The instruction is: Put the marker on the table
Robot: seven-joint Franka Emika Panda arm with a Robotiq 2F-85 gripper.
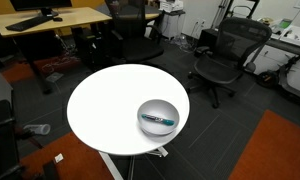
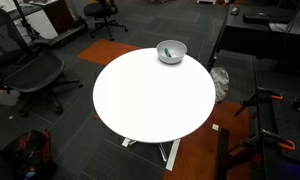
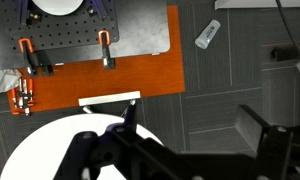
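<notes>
The marker (image 1: 158, 119) is a thin teal-and-dark stick lying inside a grey bowl (image 1: 143, 109) near the edge of the round white table (image 1: 105, 105). In the other exterior view the marker (image 2: 168, 49) shows in the bowl (image 2: 178, 56) at the far edge of the table (image 2: 150, 100). The arm is out of both exterior views. In the wrist view my gripper (image 3: 190, 116) is open and empty. Its dark fingers hang over grey floor beside the table's rim (image 3: 30, 150). The bowl and marker are not in the wrist view.
Black office chairs (image 1: 225, 55) (image 2: 25, 70) stand around the table. A wooden desk (image 1: 50, 20) is at the back. An orange floor mat (image 3: 110, 80), a black perforated board (image 3: 80, 25) with clamps and a small white object (image 3: 207, 35) lie below.
</notes>
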